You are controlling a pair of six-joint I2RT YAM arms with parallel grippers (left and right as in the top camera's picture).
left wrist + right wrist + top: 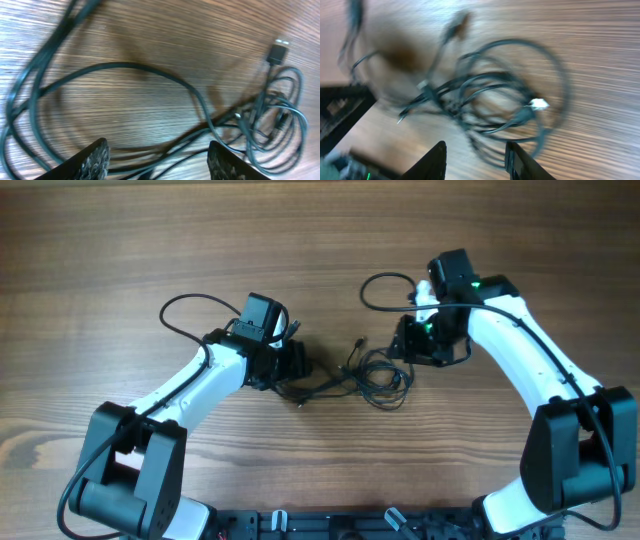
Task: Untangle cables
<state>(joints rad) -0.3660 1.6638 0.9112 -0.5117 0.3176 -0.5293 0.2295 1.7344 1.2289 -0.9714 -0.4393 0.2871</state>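
Note:
The cables lie in a loose dark tangle on the wooden table, between the two arms. My left gripper is at the tangle's left end. In the left wrist view it is open, its fingers wide apart with thin strands running across the gap. Long loops spread ahead of it, and a knot with a dark plug sits at the right. My right gripper is at the tangle's right edge. In the blurred right wrist view it is open over the coiled cables, which show a silvery plug tip.
Thicker black arm cables loop over the table behind each wrist, one at the left and one at the right. The left arm's dark body shows at the lower left of the right wrist view.

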